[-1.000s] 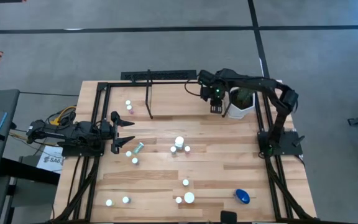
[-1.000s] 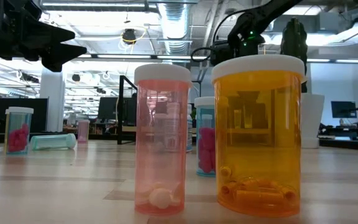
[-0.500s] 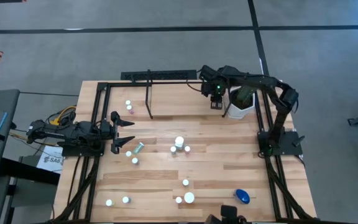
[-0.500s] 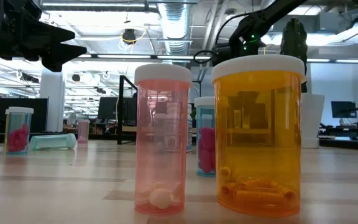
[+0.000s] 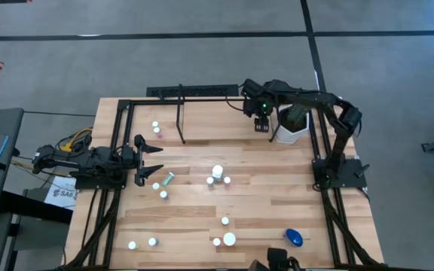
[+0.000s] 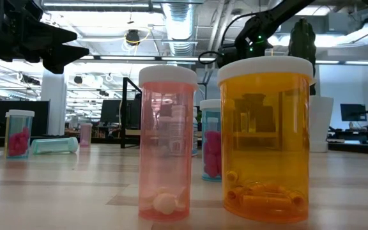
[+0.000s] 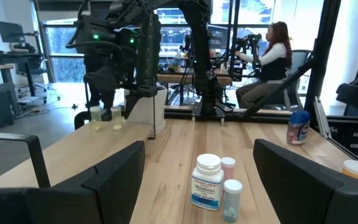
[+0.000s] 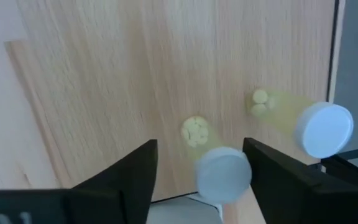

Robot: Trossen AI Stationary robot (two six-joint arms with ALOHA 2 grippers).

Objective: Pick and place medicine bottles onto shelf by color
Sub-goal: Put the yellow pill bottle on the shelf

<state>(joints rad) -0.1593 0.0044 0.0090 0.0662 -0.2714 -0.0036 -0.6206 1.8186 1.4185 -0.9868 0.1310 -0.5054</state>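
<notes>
- Seen from overhead, a light wood table (image 5: 277, 192) filled the middle of the frame, with a dark arm at each side.
- The right end effector (image 5: 262, 125) hung in the upper middle of the overhead frame, over the right end of the shelf (image 5: 202, 102), a low black frame with a wood board along the table's top edge.
- Its wrist camera showed the two dark fingers (image 8: 135, 171) spread apart and gripping nothing. Between them, below, stood a yellow pill bottle (image 8: 222, 171) with a white cap, on the shelf board. A second yellow bottle (image 8: 319, 127) stood just beside it, toward the right of that frame.
- A white plant pot (image 5: 291, 129) stood just right of that end effector.
- The left end effector (image 5: 151, 158) waited at the middle left of the overhead frame, jaws wide and empty.
- Other bottles lay scattered: a cluster (image 5: 217, 176) at the centre, one lying on its side (image 5: 167, 179) left of it, more along the bottom, and a blue bottle (image 5: 294, 238) at lower right.
- At table height, a pink bottle (image 6: 167, 142) and an orange bottle (image 6: 265, 137) filled the foreground.
</notes>
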